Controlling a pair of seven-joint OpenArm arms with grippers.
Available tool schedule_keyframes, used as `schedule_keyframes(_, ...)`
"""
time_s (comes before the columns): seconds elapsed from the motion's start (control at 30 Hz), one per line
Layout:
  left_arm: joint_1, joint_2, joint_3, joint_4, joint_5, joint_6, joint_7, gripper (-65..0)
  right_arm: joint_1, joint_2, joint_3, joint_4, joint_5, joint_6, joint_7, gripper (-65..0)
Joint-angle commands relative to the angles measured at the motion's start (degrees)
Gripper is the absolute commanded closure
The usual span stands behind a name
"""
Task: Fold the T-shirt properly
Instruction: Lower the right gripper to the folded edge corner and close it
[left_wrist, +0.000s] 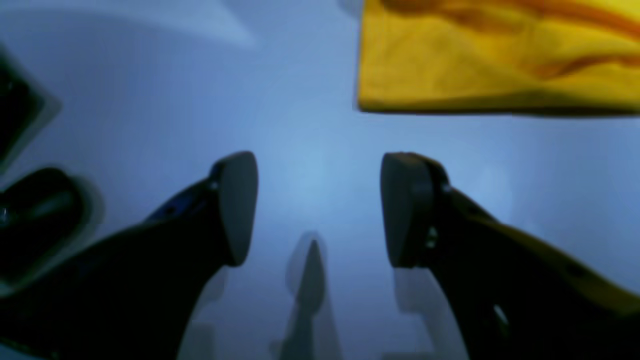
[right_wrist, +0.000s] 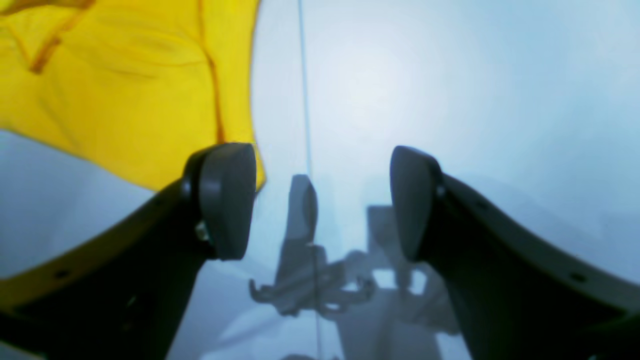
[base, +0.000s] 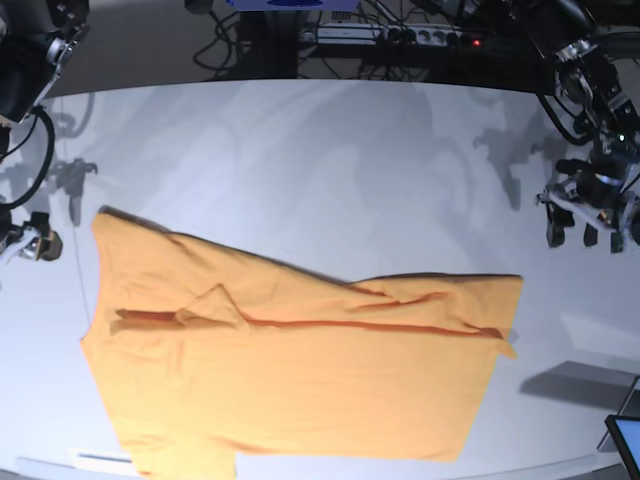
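One T-shirt (base: 290, 370) lies spread on the white table (base: 330, 170), partly folded along a long crease across its middle, toward the near edge. Two grippers hang over bare table, one off each end of the shirt. The left gripper (left_wrist: 319, 207) and the right gripper (right_wrist: 322, 200) both have their two fingers spread wide, holding nothing.

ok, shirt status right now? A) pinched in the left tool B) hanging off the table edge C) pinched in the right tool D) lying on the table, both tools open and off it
D: the T-shirt lies spread on the table, while the left tool and right tool both show open jaws with nothing between them.
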Motion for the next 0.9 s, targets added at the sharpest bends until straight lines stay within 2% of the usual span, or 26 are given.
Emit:
schedule_keyframes(0.0,-0.3,-1.0,-1.1,0.6,-0.4,0.2,-0.9,-38.5,1.1,0.5,0.1,0.9,1.7,0.4,0.1,-41.4)
schedule_keyframes(0.17,-0.4,-1.3,-1.6,0.6,-0.5,0.2,-0.8,-38.5,-1.0,-2.1,0.3,0.9,7.4,0.2,-0.6,-41.4)
schedule_keyframes(0.3,-0.2,-1.5,-1.6,0.5,-0.5,0.2,-0.8,-38.5,-3.1,-5.4,4.1,0.9,11.9,-0.8,-0.8,-41.4)
schedule_keyframes(0.37,-0.2,-1.5,-1.4,0.5,-0.5,0.2,-0.8,-38.5,-3.3,-6.2,6.5,0.9,12.5,-4.1,-0.8,-41.5)
schedule_keyframes(0.43,-0.2,-1.5,-1.3,0.4,-0.5,0.2,-0.8,-38.5,-3.4,-6.5,8.1,0.9,12.6,-5.5,-0.8,-41.5)
schedule_keyframes(0.73,-0.7,-1.4,-1.2,-4.9,-0.5,0.2,-0.8,-38.5,-4.9,-9.8,8.7,0.8,12.7,-5.6,-1.0,-41.5)
schedule_keyframes(0.87,-1.0,-1.4,-1.2,-6.4,-0.3,0.2,-0.8,-38.5,-5.9,-10.3,8.6,0.7,12.7,-5.6,-0.9,-41.5)
